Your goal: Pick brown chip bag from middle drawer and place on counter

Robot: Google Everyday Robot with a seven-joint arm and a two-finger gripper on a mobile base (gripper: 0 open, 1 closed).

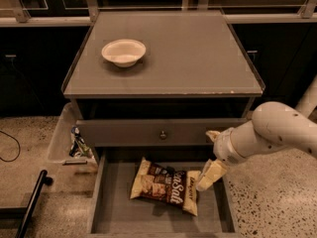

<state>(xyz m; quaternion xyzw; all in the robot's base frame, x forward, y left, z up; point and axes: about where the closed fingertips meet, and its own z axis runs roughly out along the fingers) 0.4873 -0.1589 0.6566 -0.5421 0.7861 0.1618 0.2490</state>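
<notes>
Gripper (210, 175) is hovering in the drawer (129, 218) right at the bag's (166, 186) three-o'clock edge, its jaws wide open.

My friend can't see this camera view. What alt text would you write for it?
A white robot arm reaches down, its gripper at one end of a brown chip bag lying in the open middle drawer. Above, a white bowl sits on the grey counter.
</notes>
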